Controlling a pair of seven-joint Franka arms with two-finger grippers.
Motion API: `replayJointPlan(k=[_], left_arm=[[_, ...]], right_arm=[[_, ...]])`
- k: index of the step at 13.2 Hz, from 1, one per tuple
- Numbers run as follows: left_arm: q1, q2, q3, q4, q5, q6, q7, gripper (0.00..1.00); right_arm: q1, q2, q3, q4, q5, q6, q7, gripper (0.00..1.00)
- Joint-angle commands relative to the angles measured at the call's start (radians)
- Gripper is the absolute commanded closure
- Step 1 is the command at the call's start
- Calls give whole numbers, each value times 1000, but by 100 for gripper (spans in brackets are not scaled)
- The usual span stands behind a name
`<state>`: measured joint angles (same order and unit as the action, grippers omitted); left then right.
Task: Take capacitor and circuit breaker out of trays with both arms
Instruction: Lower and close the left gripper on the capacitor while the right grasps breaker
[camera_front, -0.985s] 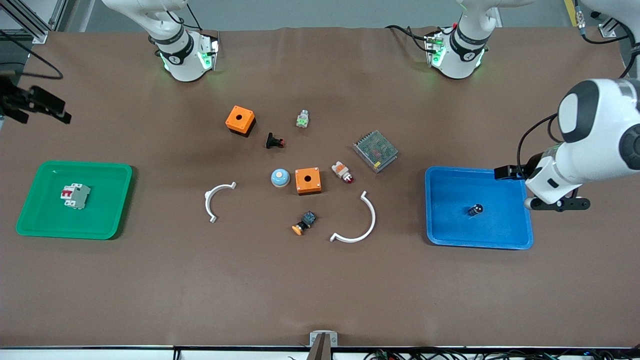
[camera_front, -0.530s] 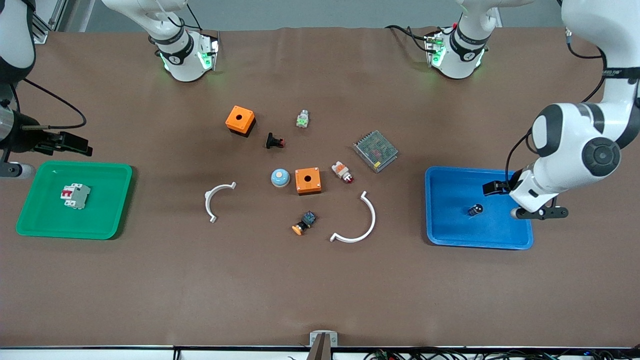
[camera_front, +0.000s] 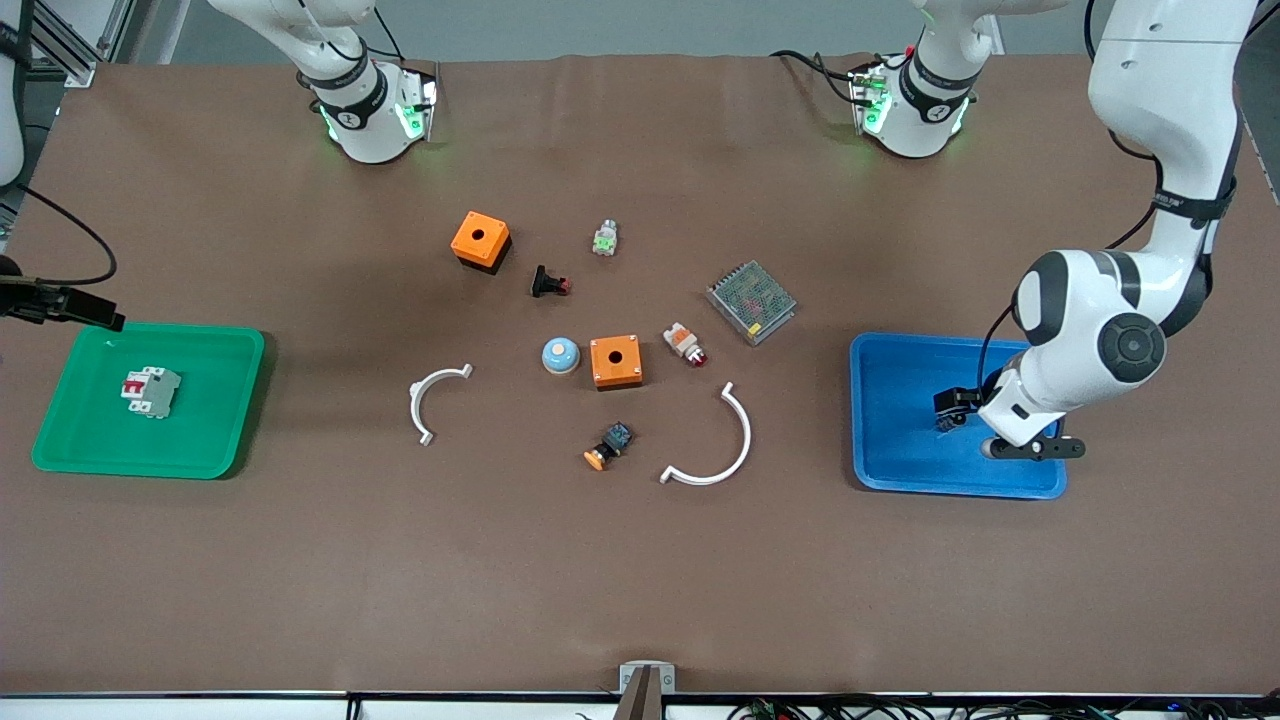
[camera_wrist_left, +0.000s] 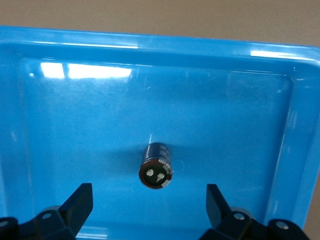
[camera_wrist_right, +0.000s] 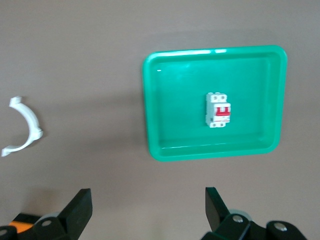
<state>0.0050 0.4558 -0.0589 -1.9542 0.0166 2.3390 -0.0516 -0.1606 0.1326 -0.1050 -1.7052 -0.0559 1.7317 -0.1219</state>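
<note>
glossy plastic blue tray (camera_wrist_left: 300, 125), matt brown tbl cover (camera_front: 640, 560)

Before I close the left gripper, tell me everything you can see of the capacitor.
The capacitor is a tiny dark cylinder with a glossy black-blue sleeve and a dark end face carrying two small pale marks. It lies on its side on the floor of the blue tray, loose, touching only the tray. In the left wrist view its end face points toward the camera. The left gripper is open above it, fingers either side of the capacitor's line, not touching it.
</note>
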Motion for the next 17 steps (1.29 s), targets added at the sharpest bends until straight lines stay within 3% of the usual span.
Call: replayJointPlan(k=[1,5,8,10,14,17], left_arm=[[-3,23,1,-5,-3,28,22,0],[-6,53,1,-2,0,83,21,2],[-6,58,1,-3,0,85,19,14],[-6,63,2,-5,2,85,19,26],[-2,61,2,-6,2,85,19,63],[-2,58,1,-5,2,83,12,76]], right_arm=[[-72,38,14,-72,-10,128,-56,0],[-140,111,16,-166,-5,343,-142,0],[-198,224,15,-166,79,475,-290,0],[-236,287,16,-165,82,555,-347,0],[-263,375,18,-165,159,635,-446,0],[-263,404,18,-165,160,654,-479,0]])
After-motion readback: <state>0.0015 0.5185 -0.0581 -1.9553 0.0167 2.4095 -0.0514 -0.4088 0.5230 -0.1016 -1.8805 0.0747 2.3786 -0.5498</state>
